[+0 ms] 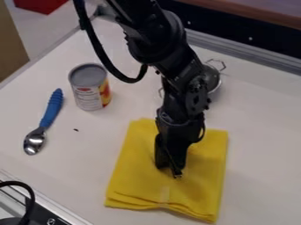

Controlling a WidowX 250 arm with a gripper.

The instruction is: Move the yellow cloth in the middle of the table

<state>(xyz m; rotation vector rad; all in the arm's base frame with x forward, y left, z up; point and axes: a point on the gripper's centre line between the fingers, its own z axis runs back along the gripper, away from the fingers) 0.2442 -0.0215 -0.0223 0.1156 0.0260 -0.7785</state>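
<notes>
The black gripper [170, 169] hangs down over the middle of the yellow cloth [138, 176], its tips at or just above the fabric; whether they touch it I cannot tell. Folded into a flat, roughly rectangular stack, the cloth lies on the white table [258, 176], toward the front and right of centre. The arm covers part of its upper half.
A can [89, 88] stands left of the arm. Further left lies a spoon with a blue handle [52, 107]. Behind the arm is a metal strainer or bowl [213, 79]. A dark appliance with a cable [41, 215] sits at the lower left corner.
</notes>
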